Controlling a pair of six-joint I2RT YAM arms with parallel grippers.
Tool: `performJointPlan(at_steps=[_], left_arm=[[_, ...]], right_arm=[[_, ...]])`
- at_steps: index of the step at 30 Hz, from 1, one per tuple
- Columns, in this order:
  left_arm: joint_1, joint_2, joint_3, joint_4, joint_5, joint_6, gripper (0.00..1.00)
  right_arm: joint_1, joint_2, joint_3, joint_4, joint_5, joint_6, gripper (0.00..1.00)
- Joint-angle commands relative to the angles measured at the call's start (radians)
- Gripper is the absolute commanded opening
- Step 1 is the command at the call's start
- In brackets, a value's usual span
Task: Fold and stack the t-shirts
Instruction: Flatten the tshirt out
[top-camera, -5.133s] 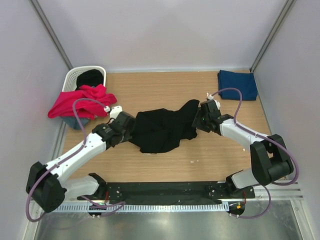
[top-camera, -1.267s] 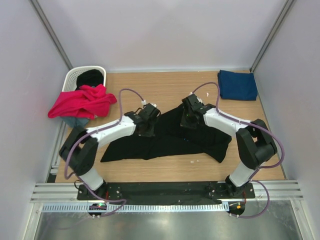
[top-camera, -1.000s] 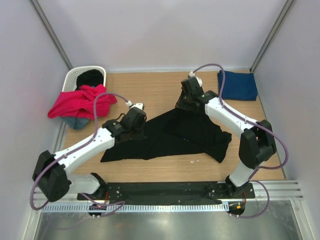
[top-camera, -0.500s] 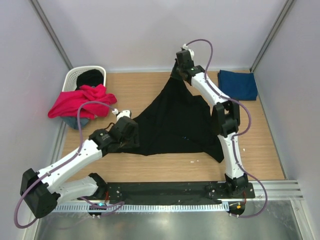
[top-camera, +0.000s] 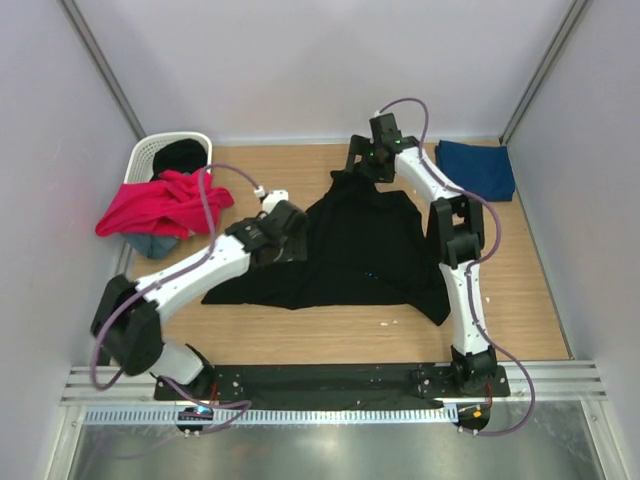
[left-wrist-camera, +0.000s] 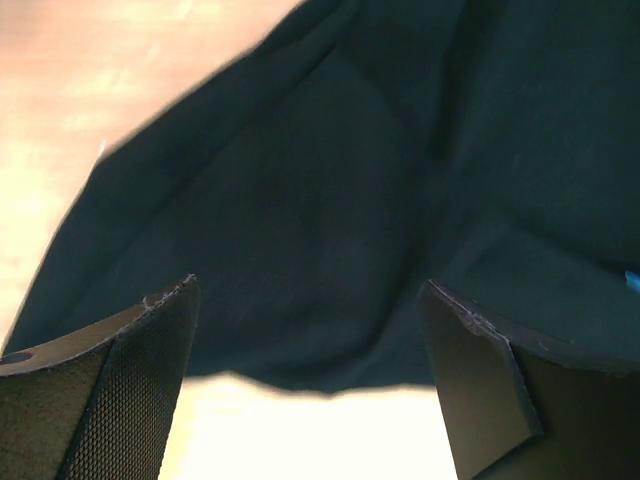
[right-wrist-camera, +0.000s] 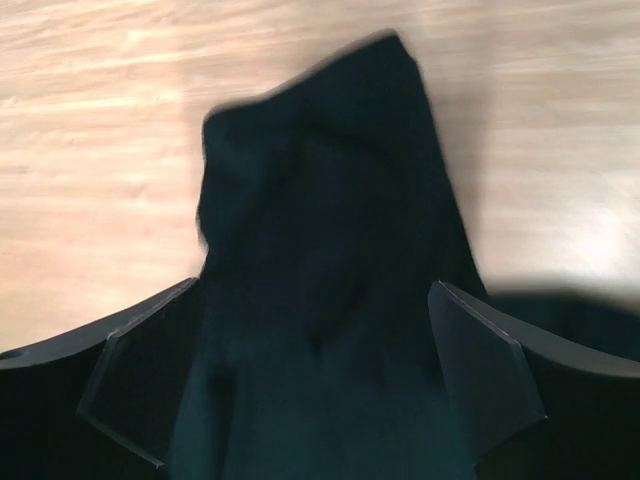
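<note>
Black t-shirt (top-camera: 360, 255) lies spread at mid-table (top-camera: 300, 180). Left gripper (left-wrist-camera: 310, 300), fingers wide, is over its 10 o'clock edge. Right gripper (right-wrist-camera: 312, 295), fingers wide, is over its 12 o'clock tip. Navy t-shirt (top-camera: 476, 168) sits at 2 o'clock.

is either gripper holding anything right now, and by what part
Nothing is held: the left gripper and right gripper both stand open over the black t-shirt lying on the table.
</note>
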Motion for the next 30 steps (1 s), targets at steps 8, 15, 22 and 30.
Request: performJointPlan(at_steps=[8, 15, 22, 30], left_arm=[[0.089, 0.444, 0.413, 0.102, -0.046, 0.149, 0.85], [0.116, 0.570, 0.484, 0.108, -0.059, 0.147, 0.79], [0.116, 0.535, 0.409, 0.102, -0.062, 0.039, 0.78], [0.116, 0.532, 0.369, 0.102, -0.084, 0.005, 0.72]], right_arm=[[-0.027, -0.699, -0.574, -0.019, 0.218, -0.030, 1.00], [-0.050, -0.917, -0.840, 0.015, 0.229, 0.024, 1.00], [-0.051, -0.893, -0.839, -0.006, 0.223, 0.018, 1.00], [-0.051, -0.855, -0.831, -0.014, 0.198, 0.015, 1.00]])
